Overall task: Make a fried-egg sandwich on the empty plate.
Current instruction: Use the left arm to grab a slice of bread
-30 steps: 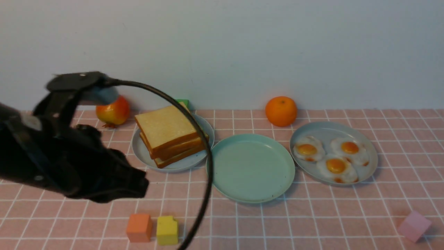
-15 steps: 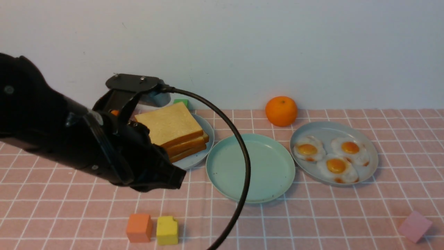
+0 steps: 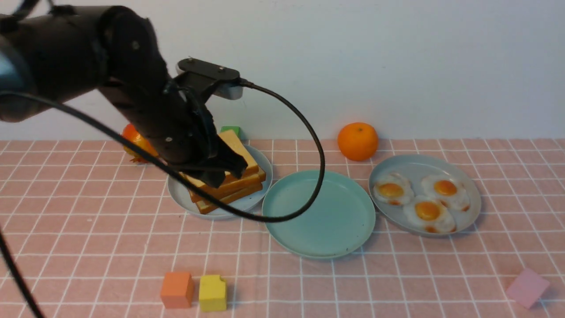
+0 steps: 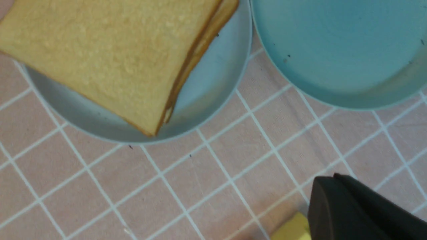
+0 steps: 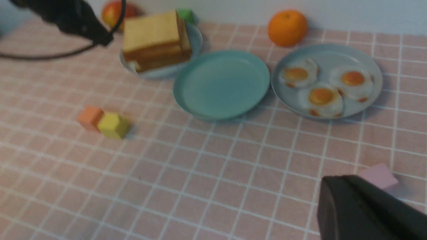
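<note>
The toast stack (image 3: 238, 183) sits on a grey-blue plate (image 3: 255, 198) just left of the empty mint plate (image 3: 321, 214). The left gripper (image 3: 220, 170) hangs over the bare table in front of the plates. Its fingers are closed, and the right gripper (image 5: 347, 200) is nearly closed. The slices look light, stiff and dry, so pinching a free corner edge should hold. The glossy fried egg (image 3: 427, 212), on the far plate, is probably thin and slippery.

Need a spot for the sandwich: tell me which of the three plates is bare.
The middle, greener plate. The left plate carries the toast stack, the right plate three eggs.
</note>
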